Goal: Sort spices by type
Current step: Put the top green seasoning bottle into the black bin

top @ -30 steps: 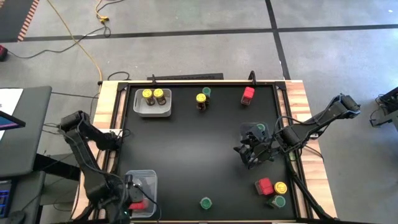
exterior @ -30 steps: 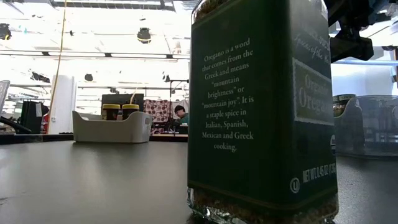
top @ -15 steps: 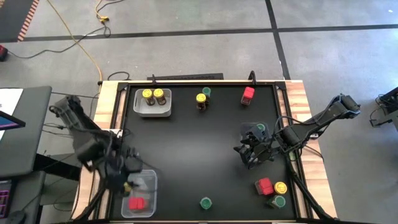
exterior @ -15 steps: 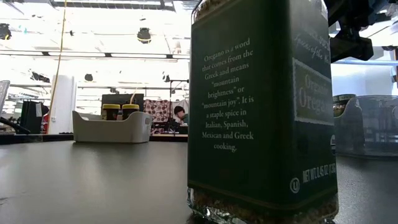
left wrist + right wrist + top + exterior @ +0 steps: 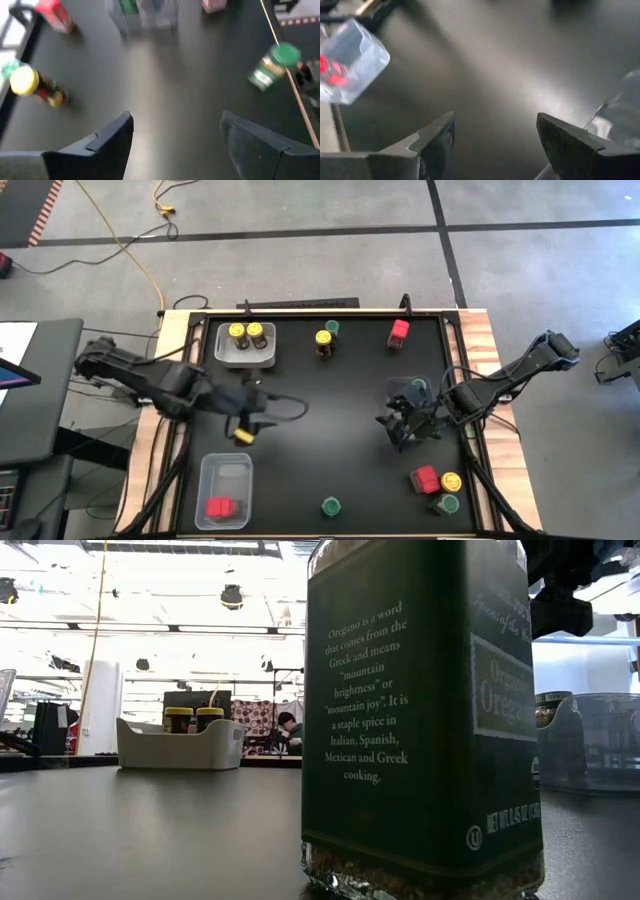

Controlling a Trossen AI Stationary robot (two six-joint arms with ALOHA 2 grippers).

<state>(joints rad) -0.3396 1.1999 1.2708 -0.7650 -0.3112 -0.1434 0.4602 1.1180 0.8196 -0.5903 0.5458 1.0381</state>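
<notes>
- High view: the left gripper (image 5: 252, 412) hangs over the black table (image 5: 320, 440), left of centre, between the white bin (image 5: 245, 345) at the far left and the clear bin (image 5: 224, 492) at the near left.
- In the left wrist view its two fingers (image 5: 110, 142) stand apart with only bare table between them; it grasps nothing.
- The white bin holds two yellow-lid jars (image 5: 246, 333), also seen in the low view (image 5: 193, 720).
- The clear bin holds one red block (image 5: 220, 507).
- The right gripper (image 5: 402, 423) sits at the right side of the table, just beside a second clear bin (image 5: 408, 392) with a green-lid jar (image 5: 421, 387) in it.
- In the right wrist view its fingers (image 5: 432, 142) are spread, with nothing between them.
- At the far edge a yellow-lid jar (image 5: 324, 340) and a green-lid jar (image 5: 332, 328) stand close together; a red block (image 5: 399, 332) is further right.
- At the near right corner a red block (image 5: 426, 479), a yellow-lid jar (image 5: 451, 481) and a green-lid jar (image 5: 447, 504) are clustered.
- A lone green-lid jar (image 5: 330, 506) stands at the near edge, mid-table; in the low view it fills the frame as an oregano jar (image 5: 420, 720).
- Low view: a person (image 5: 291, 726) sits in the room behind.
</notes>
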